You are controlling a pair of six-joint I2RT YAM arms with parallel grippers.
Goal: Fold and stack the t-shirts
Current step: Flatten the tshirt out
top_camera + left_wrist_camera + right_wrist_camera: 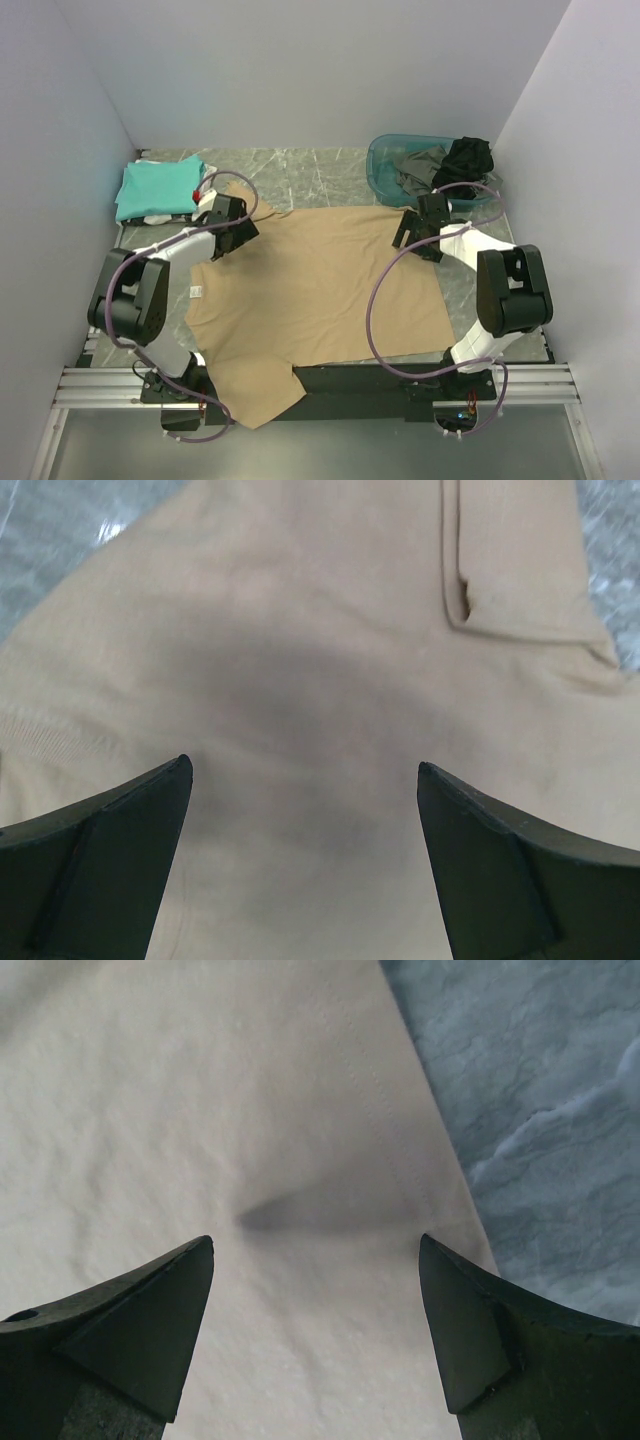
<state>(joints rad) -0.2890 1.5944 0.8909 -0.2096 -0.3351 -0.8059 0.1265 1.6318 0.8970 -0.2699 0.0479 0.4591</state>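
Note:
A large tan t-shirt (pixel 320 290) lies spread flat on the table, its small white label (pixel 197 292) at the left edge. My left gripper (pixel 232 240) hangs open over the shirt's far left part; in the left wrist view its open jaws (pixel 304 770) frame tan cloth with a folded sleeve hem (pixel 470 590). My right gripper (pixel 408 235) is open over the shirt's far right corner; the right wrist view (pixel 316 1245) shows the pale cloth and its stitched hem (pixel 400 1130) beside bare table. A folded teal shirt (pixel 157 185) lies at the far left with white cloth (pixel 157 218) under it.
A clear blue basket (pixel 385 165) at the far right holds dark grey (pixel 420 168) and black garments (pixel 468 157). The shirt's lower left part hangs over the near table edge (pixel 255 400). Walls close in on both sides and behind.

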